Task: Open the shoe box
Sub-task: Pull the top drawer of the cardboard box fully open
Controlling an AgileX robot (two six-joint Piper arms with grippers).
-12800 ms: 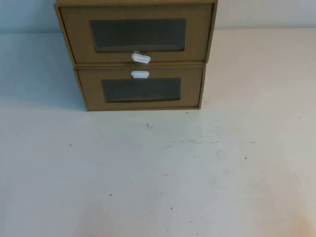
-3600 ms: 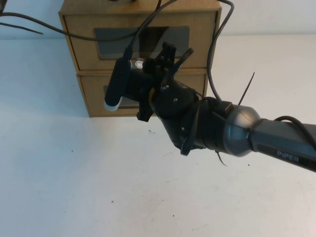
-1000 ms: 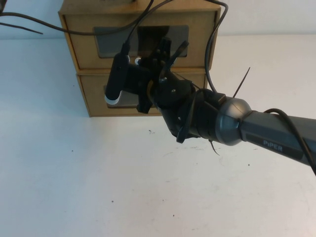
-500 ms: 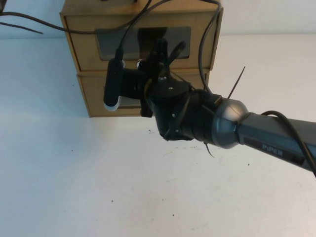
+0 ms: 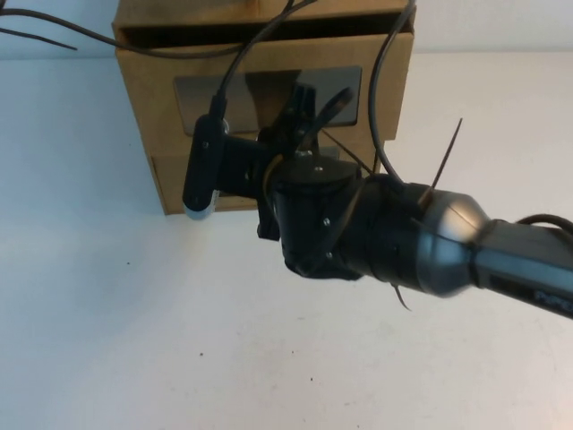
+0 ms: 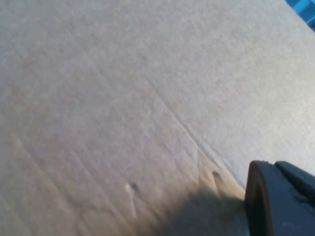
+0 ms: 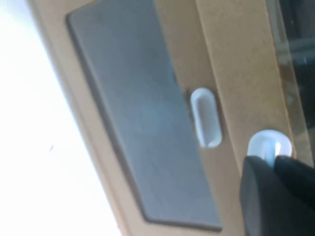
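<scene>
Two brown cardboard shoe boxes are stacked at the table's far side. The upper drawer front (image 5: 157, 98), with its dark window (image 5: 215, 90), stands pulled out toward me, and a dark gap shows behind it. My right gripper (image 5: 309, 103) is in front of that drawer, shut on its white handle (image 7: 268, 143), which the arm hides in the high view. The lower box (image 5: 170, 184) stays closed; its white handle (image 7: 205, 118) and window (image 7: 142, 113) show in the right wrist view. My left gripper (image 6: 280, 199) sits close against a plain cardboard surface (image 6: 123, 98).
The white table (image 5: 134, 340) stretches bare in front of the boxes. The right arm's bulky wrist (image 5: 358, 233) and its camera (image 5: 201, 170) cover the lower box's front. Black cables (image 5: 54, 20) run across the box top.
The right gripper has drawn back toward me with the handle, and the upper drawer has slid out, now overhanging and hiding the top of the lower box's front.
</scene>
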